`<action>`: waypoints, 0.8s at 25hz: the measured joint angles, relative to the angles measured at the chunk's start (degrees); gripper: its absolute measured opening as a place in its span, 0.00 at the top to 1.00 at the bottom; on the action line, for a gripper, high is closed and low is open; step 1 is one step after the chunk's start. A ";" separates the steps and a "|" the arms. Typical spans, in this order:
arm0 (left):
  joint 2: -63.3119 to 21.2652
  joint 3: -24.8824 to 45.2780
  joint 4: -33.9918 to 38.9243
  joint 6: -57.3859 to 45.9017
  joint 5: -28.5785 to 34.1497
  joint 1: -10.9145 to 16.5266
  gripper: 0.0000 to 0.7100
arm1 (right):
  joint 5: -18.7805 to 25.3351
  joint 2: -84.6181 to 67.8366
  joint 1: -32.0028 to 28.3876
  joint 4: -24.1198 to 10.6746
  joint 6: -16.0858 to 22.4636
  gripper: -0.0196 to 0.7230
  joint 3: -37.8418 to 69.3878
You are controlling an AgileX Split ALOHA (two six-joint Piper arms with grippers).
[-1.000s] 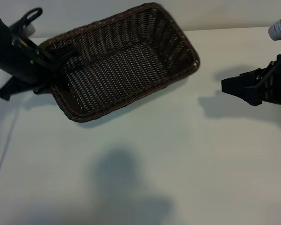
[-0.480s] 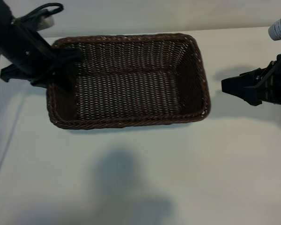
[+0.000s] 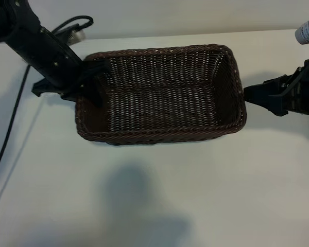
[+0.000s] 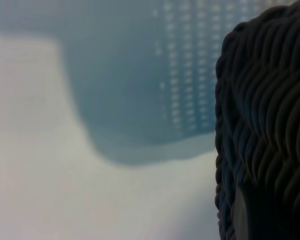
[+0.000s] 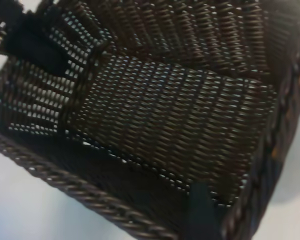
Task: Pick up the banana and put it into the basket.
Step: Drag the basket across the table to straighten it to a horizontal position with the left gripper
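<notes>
The rectangular dark brown woven wicker basket (image 3: pixel 159 92) is held in the air above the white table (image 3: pixel 195 195), nothing visible inside it. The left gripper (image 3: pixel 90 85) is clamped on its left end wall. The right gripper (image 3: pixel 247 95), jaws parted and empty, hovers at its right rim. No banana in view.

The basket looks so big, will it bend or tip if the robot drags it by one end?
Probably not: the basket is tightly woven with a thick braided rim, so likely stiff. It is wide and low, so tipping seems unlikely. The left gripper pinching one end suggests it's light.
</notes>
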 joint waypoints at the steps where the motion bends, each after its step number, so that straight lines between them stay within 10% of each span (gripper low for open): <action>1: 0.55 -0.06 -0.60 0.69 -0.45 0.00 0.78 | 0.00 0.00 0.00 0.00 0.00 0.25 0.00; 20: 6.49 -0.27 -1.25 -1.36 -7.13 -4.63 0.78 | 0.00 0.00 0.00 0.00 0.00 0.25 0.00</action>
